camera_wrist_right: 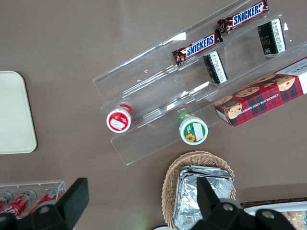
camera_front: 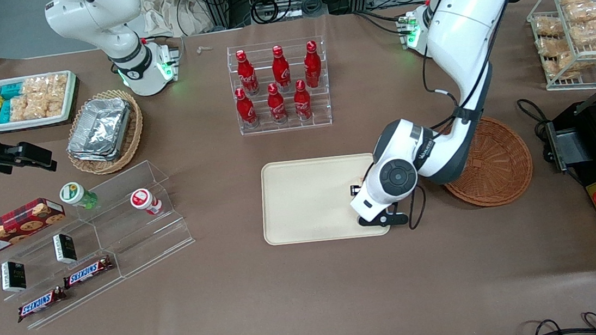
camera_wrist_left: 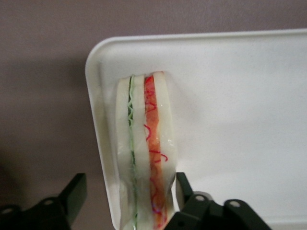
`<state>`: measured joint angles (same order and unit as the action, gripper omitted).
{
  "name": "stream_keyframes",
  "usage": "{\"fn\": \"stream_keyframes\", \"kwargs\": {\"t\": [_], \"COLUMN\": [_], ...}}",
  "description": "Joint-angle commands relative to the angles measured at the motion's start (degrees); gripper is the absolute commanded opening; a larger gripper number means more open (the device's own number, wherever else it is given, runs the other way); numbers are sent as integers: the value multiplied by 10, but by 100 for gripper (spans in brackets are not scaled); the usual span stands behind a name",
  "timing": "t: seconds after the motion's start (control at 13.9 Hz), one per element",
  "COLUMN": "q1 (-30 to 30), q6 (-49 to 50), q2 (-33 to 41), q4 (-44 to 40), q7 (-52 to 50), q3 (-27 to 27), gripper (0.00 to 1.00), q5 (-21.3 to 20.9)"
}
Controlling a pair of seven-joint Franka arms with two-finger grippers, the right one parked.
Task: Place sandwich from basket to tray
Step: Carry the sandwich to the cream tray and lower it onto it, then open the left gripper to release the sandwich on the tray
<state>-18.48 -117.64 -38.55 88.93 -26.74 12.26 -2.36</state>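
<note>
on the tray (camera_wrist_left: 230,105) near the basket (camera_front: 500,167), parted fingers (camera_wrist_left: 74,191) flank the sandwich (camera_wrist_left: 146,143).

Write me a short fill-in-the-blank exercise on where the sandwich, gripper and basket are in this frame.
1. The sandwich stands on edge on the ____, near one corner.
2. The left gripper's fingers are ____, spaced wider than the sandwich.
3. The reddish-brown wicker basket holds ____ sandwich now.
4. The cream tray lies nearer the front camera than the rack of red ____.

Missing words: tray; open; no; bottles
</note>
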Motion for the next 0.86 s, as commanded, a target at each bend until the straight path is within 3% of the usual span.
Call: {"fn": "stream_keyframes", "kwargs": {"t": [0.0,0.43,0.79], "q1": [8,106,187], "q6": [28,137,223], "q2": [54,178,225], "q4": [4,-4,-55], "q7": [-4,138,226], "q3": [-5,-4,-4], "gripper": [100,100,100], "q5": [-10,-10,-10]}}
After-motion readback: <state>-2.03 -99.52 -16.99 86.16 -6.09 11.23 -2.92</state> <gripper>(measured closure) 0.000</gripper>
